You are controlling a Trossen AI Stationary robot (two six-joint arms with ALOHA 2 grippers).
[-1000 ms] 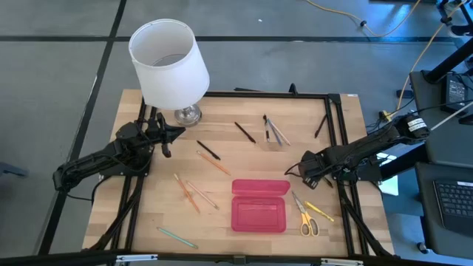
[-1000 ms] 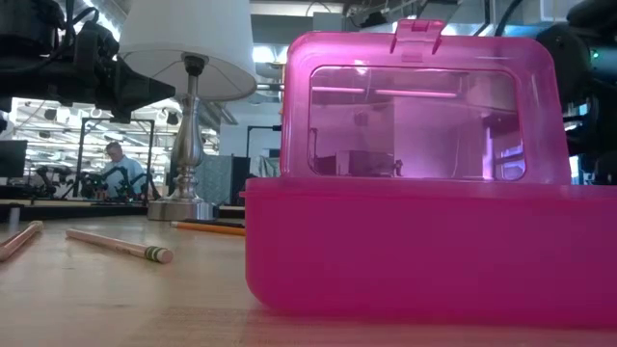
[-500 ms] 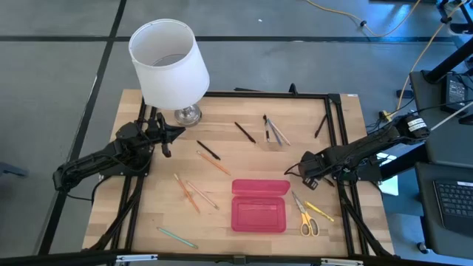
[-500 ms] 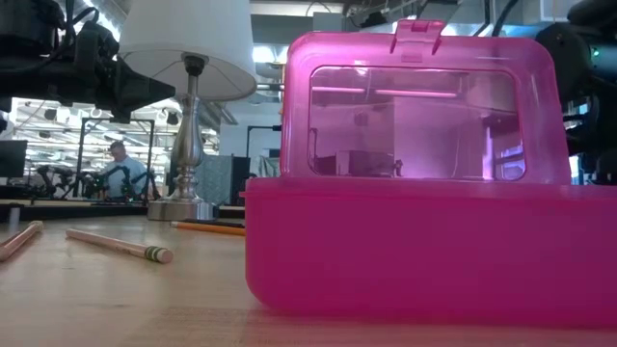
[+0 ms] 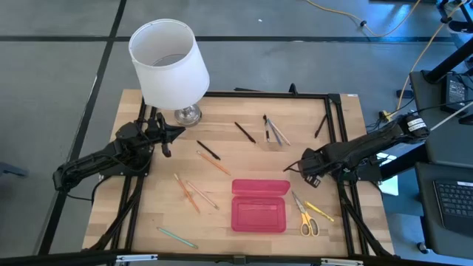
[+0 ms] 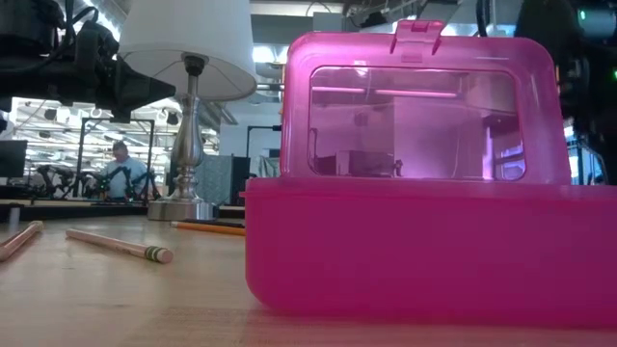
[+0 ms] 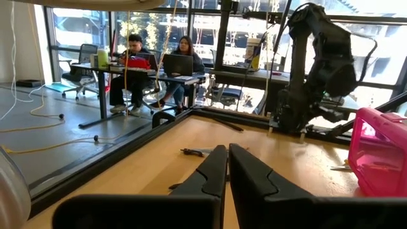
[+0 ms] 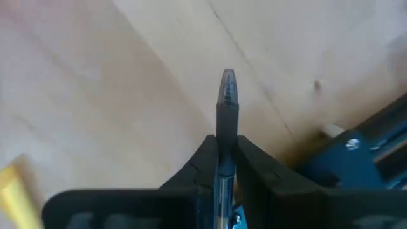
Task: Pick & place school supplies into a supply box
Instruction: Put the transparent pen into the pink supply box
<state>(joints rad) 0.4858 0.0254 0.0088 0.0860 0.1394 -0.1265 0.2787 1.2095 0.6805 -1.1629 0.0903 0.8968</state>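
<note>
The supply box (image 5: 259, 205), a pink plastic case, sits at the table's near middle with its lid (image 6: 419, 106) standing up. School supplies lie scattered on the wood: black pens (image 5: 244, 131), grey pens (image 5: 275, 131), an orange pencil (image 5: 216, 164), wooden pencils (image 5: 191, 193), a teal one (image 5: 177, 237) and yellow-handled scissors (image 5: 304, 216). My right gripper (image 5: 307, 176) hangs right of the box, pointing down, shut on a dark pen (image 8: 227, 95). My left gripper (image 5: 174, 134) is shut and level beside the lamp's base. My right gripper pinches the dark pen's barrel (image 8: 227, 121) between its two fingers (image 8: 206, 156), coming from above and pointing down. The pen's clear grey end sticks out beyond the fingers. It appears clear of the wooden top; the rest of the pen is hidden by the gripper.
A white-shaded lamp (image 5: 168, 63) stands at the far left corner. A black frame rail (image 5: 341, 140) runs along the table's right side close to my right arm. A yellow pencil (image 5: 319, 212) lies by the scissors. People sit at desks (image 7: 156, 63) beyond the table.
My right gripper has risen a little from the table beside the box; in the low view its arm now stands higher at the right edge. The left arm and the loose supplies have kept still.
</note>
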